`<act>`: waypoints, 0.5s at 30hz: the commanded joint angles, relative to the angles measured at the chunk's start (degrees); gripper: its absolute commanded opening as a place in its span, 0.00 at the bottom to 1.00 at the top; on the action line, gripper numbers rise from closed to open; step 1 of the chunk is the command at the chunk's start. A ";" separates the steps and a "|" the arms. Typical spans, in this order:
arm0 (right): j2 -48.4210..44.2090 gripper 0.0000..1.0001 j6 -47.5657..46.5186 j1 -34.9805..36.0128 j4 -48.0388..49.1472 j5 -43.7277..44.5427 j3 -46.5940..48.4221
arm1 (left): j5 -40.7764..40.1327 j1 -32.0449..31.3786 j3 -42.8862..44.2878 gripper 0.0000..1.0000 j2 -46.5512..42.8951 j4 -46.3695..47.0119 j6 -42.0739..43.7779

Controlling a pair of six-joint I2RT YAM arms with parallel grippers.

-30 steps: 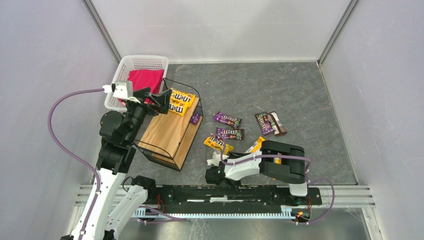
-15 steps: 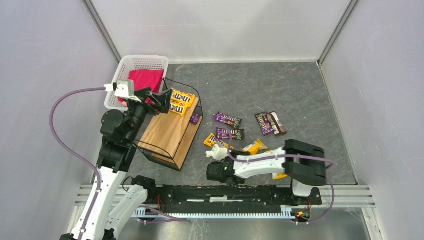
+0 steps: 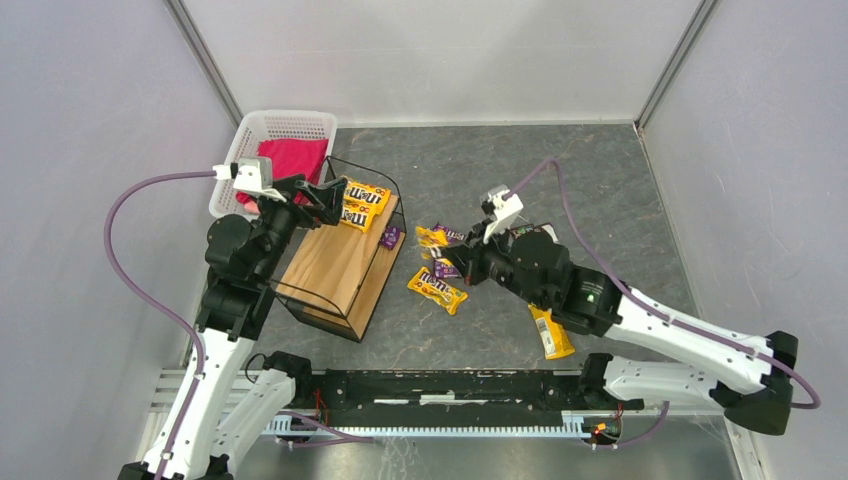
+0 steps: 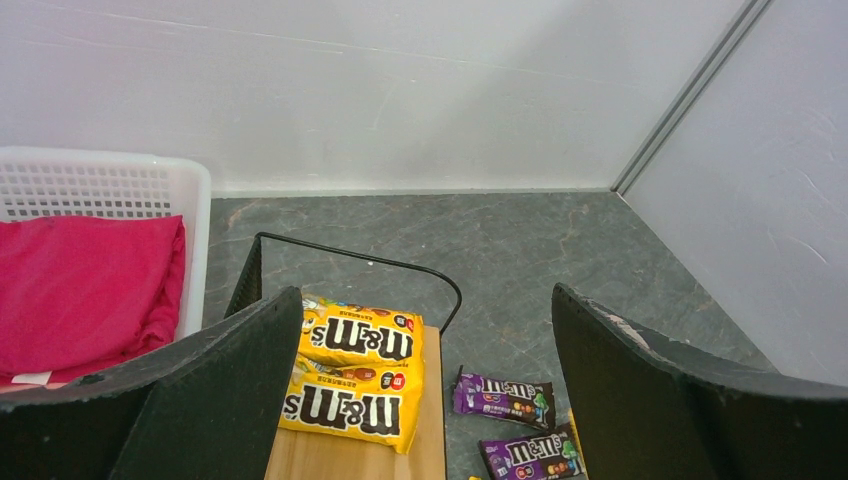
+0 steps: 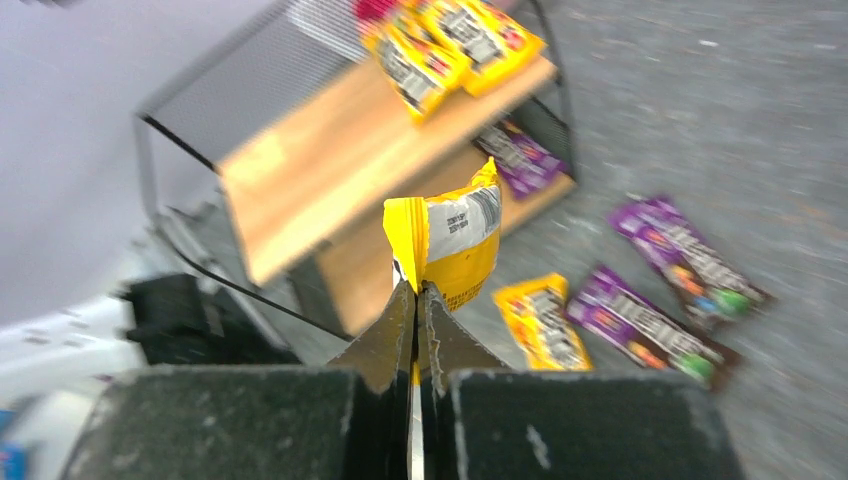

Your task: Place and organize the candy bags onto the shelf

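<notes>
Pinching the rim of a yellow bag, the right end effector has its fingers pressed tight together, with only the foil edge between them. That bag sticks up from the tips, clear of the table, just right of the shelf. The right wrist view is smeared, so the bag's print cannot be read. In the top view it is hard to tell from the packets around it.

The left end effector is spread wide and grips nothing. It hangs at the far left corner of the shelf, beside the basket. Its fingers are cut off by the bottom edge of the left wrist view. How high it sits over the top plank I cannot tell.

Two top bags, both yellow, lie touching at the far end of the top plank. A lower bag, purple, rests at the far right of the lower plank, partly hidden under the top one.

Right of the shelf on the table lie a loose yellow bag and two purple bags, near one another. The right arm covers part of this group from above. A near bag, yellow, lies apart toward the near right, one end under the right arm.

The basket holds a pink cloth, and the left arm hides its near right part.
</notes>
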 commanded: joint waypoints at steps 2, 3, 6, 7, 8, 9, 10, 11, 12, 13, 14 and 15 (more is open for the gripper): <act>8.10 0.00 12.66 -2.86 24.44 -15.27 2.17 | -1.22 0.28 -0.16 1.00 -0.70 1.75 1.99; 9.73 0.00 14.43 -2.86 26.74 -15.38 2.49 | -1.50 0.28 -0.21 1.00 -1.13 1.84 1.79; 14.97 0.01 22.57 -2.81 36.42 -15.59 1.65 | -2.48 0.28 -1.21 0.99 -2.79 3.05 1.58; 16.85 0.01 25.15 -2.78 39.51 -15.83 1.20 | -2.97 0.26 -1.48 1.00 -3.21 3.27 1.69; 18.41 0.01 27.11 -2.73 42.65 -15.24 0.81 | -3.11 0.28 -1.61 1.00 -3.45 3.27 1.78; 20.31 0.01 28.97 -2.72 45.39 -14.42 0.49 | -3.13 0.28 -1.58 1.00 -3.52 3.28 1.85; 21.78 0.01 30.56 -2.73 47.05 -12.78 0.14 | -4.32 0.28 -1.51 1.00 -3.39 3.16 1.87; 23.42 0.01 32.65 -2.71 48.77 -11.10 -0.26 | -4.31 0.28 -1.36 1.00 -3.21 3.00 1.89; 24.84 0.01 34.16 -2.70 50.79 -9.81 -0.88 | -4.12 0.28 -1.24 1.00 -2.96 2.80 1.87; 26.06 0.01 35.67 -2.69 53.08 -8.47 -1.36 | -3.92 0.28 -1.15 1.00 -2.75 2.74 1.88; 27.52 0.01 37.24 -2.73 54.27 -7.42 -1.43 | -3.66 0.28 -1.13 1.00 -2.50 2.71 1.81; 28.96 0.00 39.34 -2.67 54.70 -6.50 -1.28 | -3.59 0.28 -1.05 1.00 -2.45 2.69 1.75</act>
